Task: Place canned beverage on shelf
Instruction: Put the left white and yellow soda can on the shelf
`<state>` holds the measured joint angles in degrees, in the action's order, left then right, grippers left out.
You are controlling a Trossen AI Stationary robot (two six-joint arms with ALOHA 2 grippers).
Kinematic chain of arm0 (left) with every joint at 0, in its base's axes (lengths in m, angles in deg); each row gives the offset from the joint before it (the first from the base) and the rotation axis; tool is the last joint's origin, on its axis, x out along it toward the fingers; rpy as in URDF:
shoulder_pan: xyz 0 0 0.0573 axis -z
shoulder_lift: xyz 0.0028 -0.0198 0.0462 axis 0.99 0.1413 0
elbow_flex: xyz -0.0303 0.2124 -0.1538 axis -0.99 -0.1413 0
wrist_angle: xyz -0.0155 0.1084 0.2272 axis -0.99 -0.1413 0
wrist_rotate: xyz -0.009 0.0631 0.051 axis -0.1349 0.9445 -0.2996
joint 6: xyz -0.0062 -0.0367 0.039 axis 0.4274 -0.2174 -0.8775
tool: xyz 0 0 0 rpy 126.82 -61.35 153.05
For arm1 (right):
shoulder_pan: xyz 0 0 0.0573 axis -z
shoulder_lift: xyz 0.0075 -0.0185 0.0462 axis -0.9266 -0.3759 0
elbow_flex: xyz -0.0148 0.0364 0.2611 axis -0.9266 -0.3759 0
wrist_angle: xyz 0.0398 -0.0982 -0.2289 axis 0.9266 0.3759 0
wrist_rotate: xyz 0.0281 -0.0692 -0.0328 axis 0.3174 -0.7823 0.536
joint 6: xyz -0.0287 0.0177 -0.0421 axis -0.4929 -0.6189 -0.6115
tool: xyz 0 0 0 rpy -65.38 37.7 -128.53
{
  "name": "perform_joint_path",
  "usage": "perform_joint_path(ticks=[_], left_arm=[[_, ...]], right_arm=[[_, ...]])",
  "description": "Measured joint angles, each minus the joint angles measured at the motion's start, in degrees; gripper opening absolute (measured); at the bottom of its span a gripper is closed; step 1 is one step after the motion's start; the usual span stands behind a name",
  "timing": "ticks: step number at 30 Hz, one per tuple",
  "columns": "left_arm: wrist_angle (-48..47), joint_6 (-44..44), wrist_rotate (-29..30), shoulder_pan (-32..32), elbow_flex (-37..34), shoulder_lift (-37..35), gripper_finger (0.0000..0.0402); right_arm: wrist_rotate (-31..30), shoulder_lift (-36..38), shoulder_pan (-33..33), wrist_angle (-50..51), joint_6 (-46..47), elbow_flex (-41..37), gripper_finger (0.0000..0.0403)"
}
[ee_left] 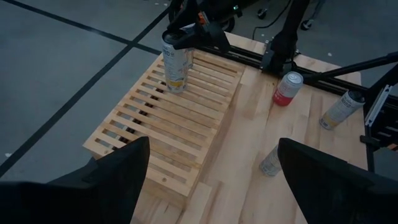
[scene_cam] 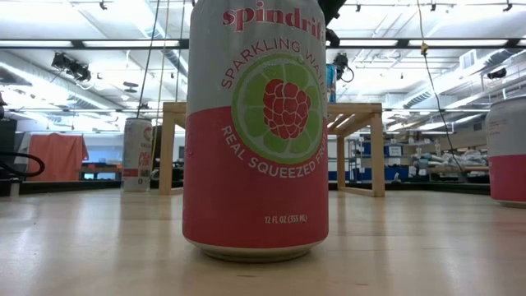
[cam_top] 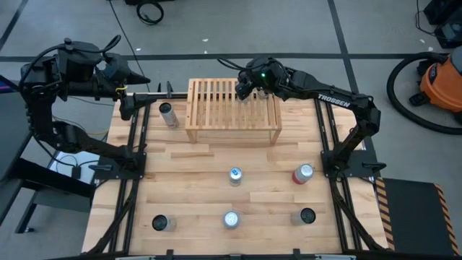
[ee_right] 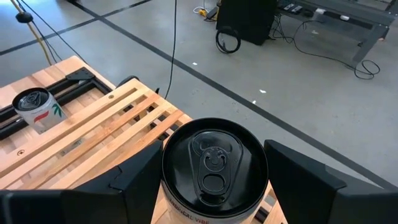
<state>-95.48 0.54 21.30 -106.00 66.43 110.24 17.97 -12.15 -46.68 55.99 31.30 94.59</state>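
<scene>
Top-down view: the wooden shelf (cam_top: 232,110) stands at the counter's (cam_top: 202,180) 12 o'clock edge. The right pincer (cam_top: 244,89) closes around an upright can (ee_right: 214,168) resting on the shelf's slatted top, toward its 1 o'clock corner. The left pincer (cam_top: 143,78), fingers spread wide and empty, waits at 10 o'clock.
</scene>
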Motion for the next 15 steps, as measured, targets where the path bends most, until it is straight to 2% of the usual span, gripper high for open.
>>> perform_joint_path(ticks=[15], left_arm=[[0.0,0.0,0.0,0.0,0.0,0.0,0.0357]], right_arm=[[0.2,0.0,0.0,-0.4,-0.8,-0.1,0.0273]])
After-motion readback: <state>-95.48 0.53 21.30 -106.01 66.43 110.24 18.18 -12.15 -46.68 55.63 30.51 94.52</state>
